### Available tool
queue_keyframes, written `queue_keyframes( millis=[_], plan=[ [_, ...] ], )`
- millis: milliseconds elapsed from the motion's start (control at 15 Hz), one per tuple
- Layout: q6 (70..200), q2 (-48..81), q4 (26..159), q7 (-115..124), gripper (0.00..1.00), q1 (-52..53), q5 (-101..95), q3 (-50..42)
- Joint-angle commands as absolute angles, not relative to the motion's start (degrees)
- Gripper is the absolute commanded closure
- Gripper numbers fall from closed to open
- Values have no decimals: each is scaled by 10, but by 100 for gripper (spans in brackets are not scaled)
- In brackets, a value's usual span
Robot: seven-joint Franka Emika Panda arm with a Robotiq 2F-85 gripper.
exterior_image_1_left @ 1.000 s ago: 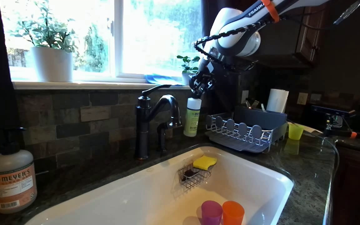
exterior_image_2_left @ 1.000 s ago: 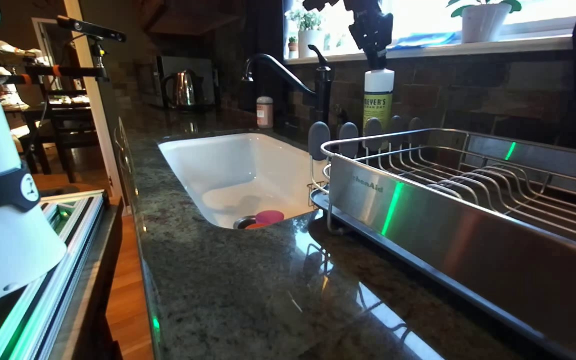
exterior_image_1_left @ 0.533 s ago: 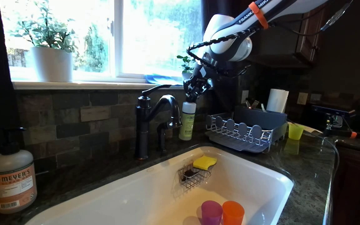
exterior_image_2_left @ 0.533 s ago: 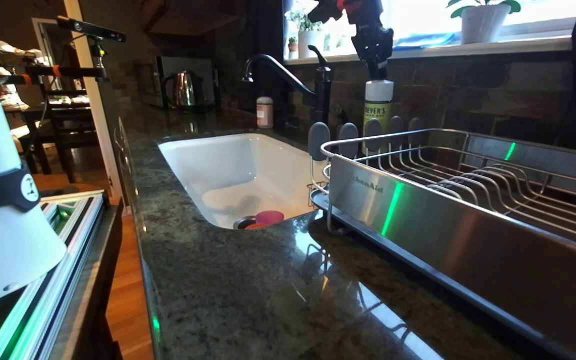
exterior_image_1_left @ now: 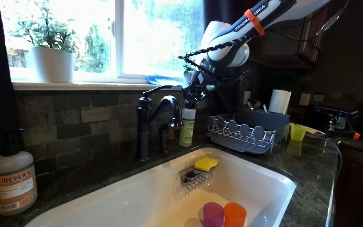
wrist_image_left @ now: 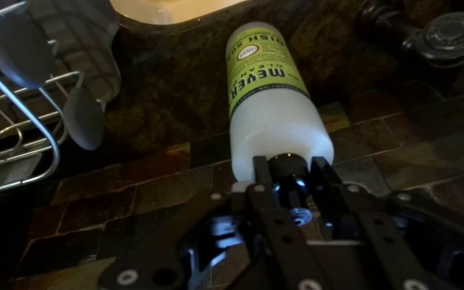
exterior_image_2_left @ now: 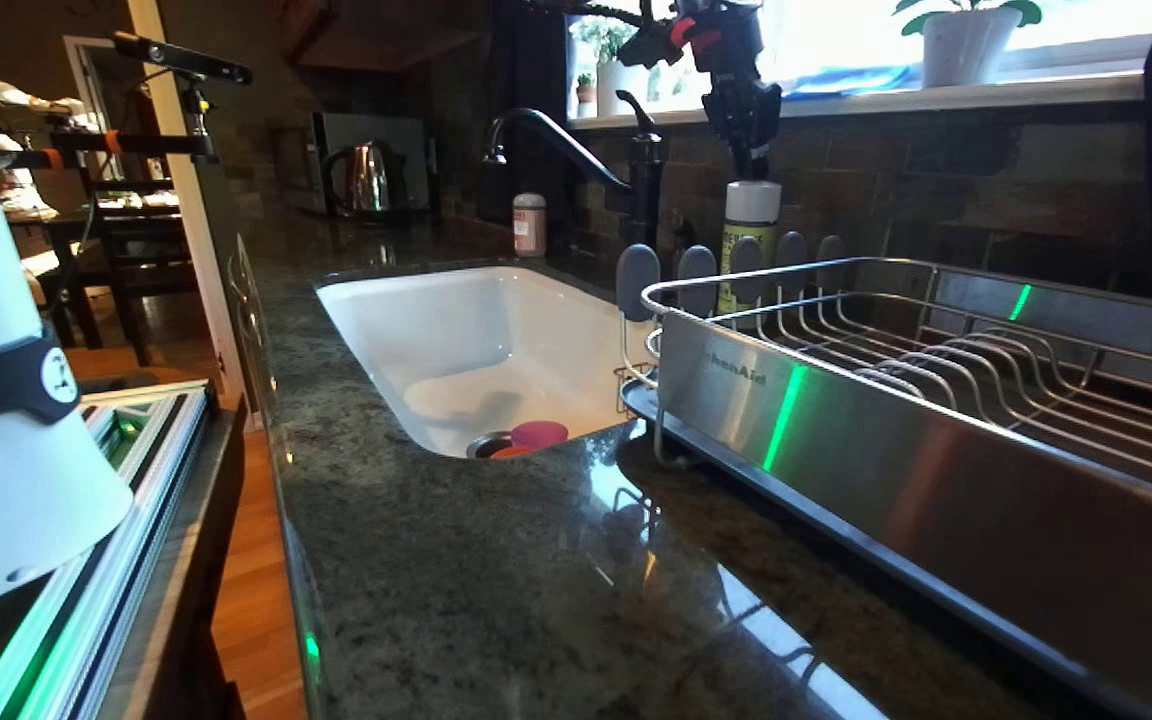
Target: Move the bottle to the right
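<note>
Wrist view: my fingers (wrist_image_left: 262,173) are clamped on the black top (wrist_image_left: 289,164) of the bottle (wrist_image_left: 272,94), one to each side of it. My tips reach down to the white shoulder; whether they touch it I cannot tell. From there the bottle runs away from me, white part nearest, green label (wrist_image_left: 252,60) beyond, base farthest, toward the sink (wrist_image_left: 171,10).

In both exterior views the bottle is directly below my fingers, close to upright, cap uppermost. In an exterior view it lies between the faucet (exterior_image_1_left: 143,132) and the rack (exterior_image_1_left: 262,118), just beside the spout and behind the sink's rim. In an exterior view the rack's grey tabs (exterior_image_2_left: 746,265) cover some of its lower body. Base contact with the counter (exterior_image_2_left: 436,560): cannot tell.
</note>
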State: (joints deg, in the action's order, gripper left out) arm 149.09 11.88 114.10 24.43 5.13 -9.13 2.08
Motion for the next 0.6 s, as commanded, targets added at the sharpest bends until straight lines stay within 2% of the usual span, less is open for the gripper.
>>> queue_keyframes(
  millis=[0,67,133,400,533],
  plan=[
    [1487,123,1134,258,45,66,-94,7],
    [1485,121,1134,254,43,66,-94,7],
    [1484,116,1135,254,38,68,-96,7],
    [1485,87,1137,258,6,70,-93,8],
    [1453,48,1144,239,0,70,-74,19]
  ],
)
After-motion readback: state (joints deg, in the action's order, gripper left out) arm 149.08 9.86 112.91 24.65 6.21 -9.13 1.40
